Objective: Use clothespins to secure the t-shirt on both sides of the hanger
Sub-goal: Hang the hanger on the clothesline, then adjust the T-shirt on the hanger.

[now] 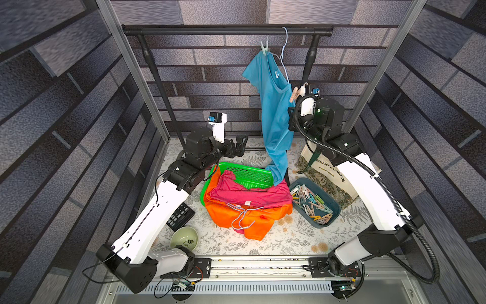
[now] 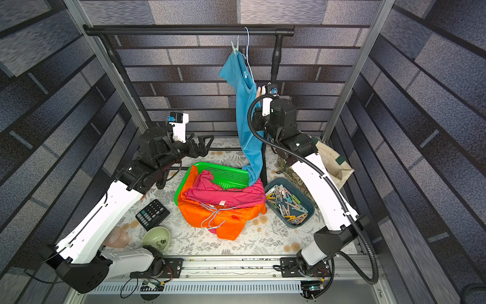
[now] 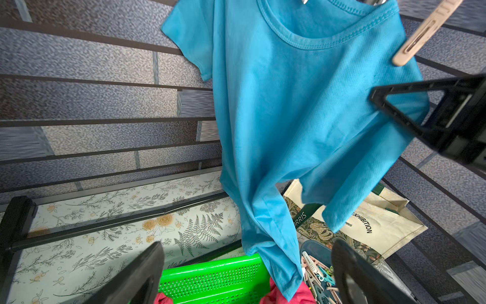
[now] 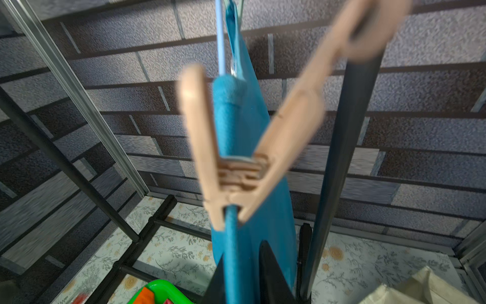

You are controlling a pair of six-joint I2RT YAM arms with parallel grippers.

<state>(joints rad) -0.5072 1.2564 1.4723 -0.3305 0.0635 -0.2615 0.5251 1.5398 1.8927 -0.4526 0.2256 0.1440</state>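
1. Right arm [image 1: 368,189] reaches up; right gripper [image 4: 243,252] sits at the t-shirt [image 1: 273,110] shoulder, fingers slightly parted.
2. Peach clothespin [image 4: 236,173] clamps that shoulder, just beyond the fingertips.
3. Left gripper [image 3: 249,276] faces the t-shirt, fingers spread wide.

Both top views look steeply down from high at the front, taking in the whole table [image 1: 289,237] and rail [image 1: 226,30]. The left wrist camera faces the blue t-shirt [image 3: 289,118] from nearby. The right wrist camera sits very close behind the peach clothespin [image 4: 236,173]. All four views share the t-shirt.
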